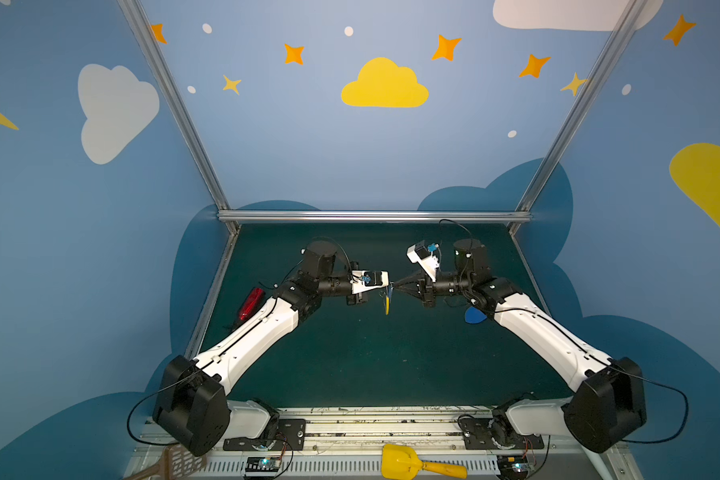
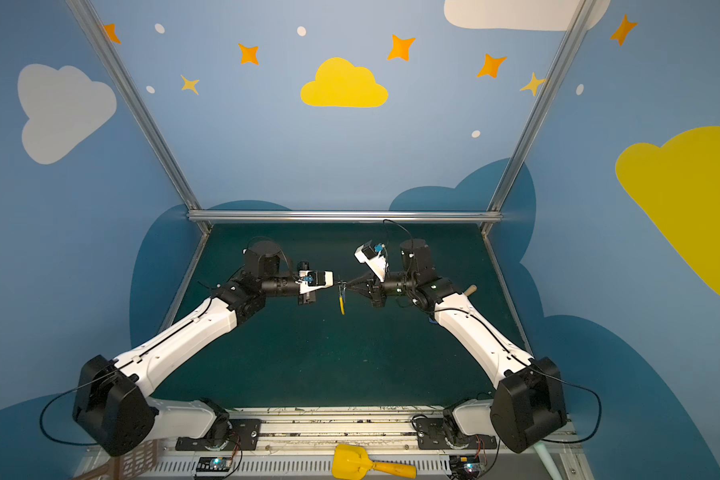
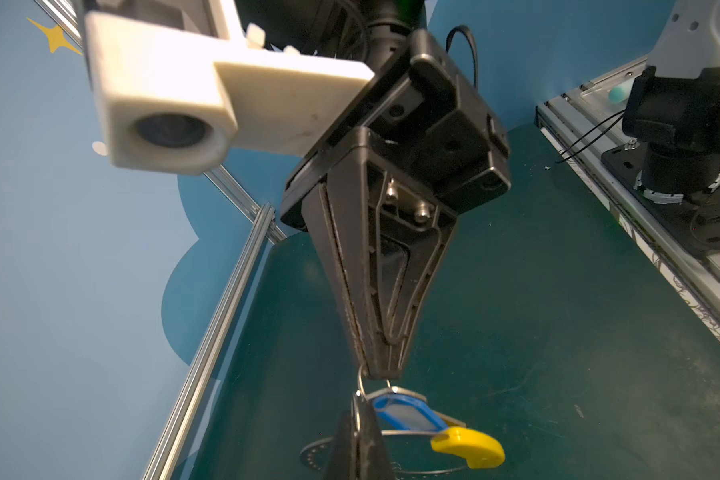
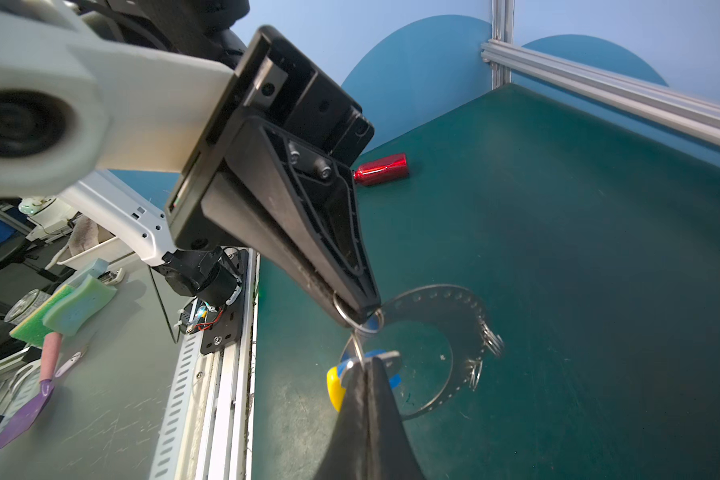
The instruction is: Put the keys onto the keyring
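Both grippers meet tip to tip above the middle of the green mat. In the left wrist view my left gripper [image 3: 359, 405] is shut on a thin wire ring. My right gripper [image 3: 381, 372] is shut on the same small ring cluster just beyond it. The keys [image 3: 408, 415], a silver key with a blue tag, dangle right under the two tips. The keyring [image 4: 445, 301], a grey hoop with rim holes, hangs there too, and its yellow sleeve [image 1: 386, 305] points down. In the right wrist view the right gripper [image 4: 368, 361] faces the left gripper [image 4: 356, 311]. How the small rings link is unclear.
A red cylinder [image 1: 251, 303] lies on the mat beside the left arm. A blue toy shovel [image 1: 474, 315] sits partly under the right arm. A yellow scoop [image 1: 404, 463] and a brown slotted spatula [image 1: 171, 463] rest on the front rail. Aluminium frame bars [image 1: 371, 216] border the mat.
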Tool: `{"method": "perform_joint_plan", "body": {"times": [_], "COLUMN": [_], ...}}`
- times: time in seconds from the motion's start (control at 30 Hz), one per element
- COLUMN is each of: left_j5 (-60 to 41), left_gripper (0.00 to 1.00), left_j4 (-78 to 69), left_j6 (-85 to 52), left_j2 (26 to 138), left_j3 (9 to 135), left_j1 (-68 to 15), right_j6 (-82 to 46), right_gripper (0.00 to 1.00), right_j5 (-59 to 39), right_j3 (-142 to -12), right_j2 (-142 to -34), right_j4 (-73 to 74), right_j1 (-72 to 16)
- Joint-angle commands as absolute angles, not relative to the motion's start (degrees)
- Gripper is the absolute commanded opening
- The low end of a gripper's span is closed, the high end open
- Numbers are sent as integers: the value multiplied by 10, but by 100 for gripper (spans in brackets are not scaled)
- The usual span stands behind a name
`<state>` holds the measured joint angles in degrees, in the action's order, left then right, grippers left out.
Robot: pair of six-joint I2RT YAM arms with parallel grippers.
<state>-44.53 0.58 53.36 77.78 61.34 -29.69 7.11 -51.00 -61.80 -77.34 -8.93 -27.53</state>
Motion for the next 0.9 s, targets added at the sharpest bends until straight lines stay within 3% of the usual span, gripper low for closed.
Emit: {"method": "perform_joint_plan", "body": {"times": [0.0, 0.5, 0.87], "left_j5": [-449, -462, -466], "left_gripper": [4, 4, 4], "left_j4": [5, 5, -18], "left_j6": [539, 543, 536], "left_j2": [770, 769, 766], "left_j3": [614, 619, 614], "left_j1": [-300, -305, -305], "right_j6": [61, 13, -40], "right_gripper": [0, 0, 0], "right_j5": [-506, -469, -511], "right_j3": [-617, -619, -632], "right_j2": [-759, -767, -804], "right_j4": [-69, -67, -72], "right_j1": [-273, -268, -261]}}
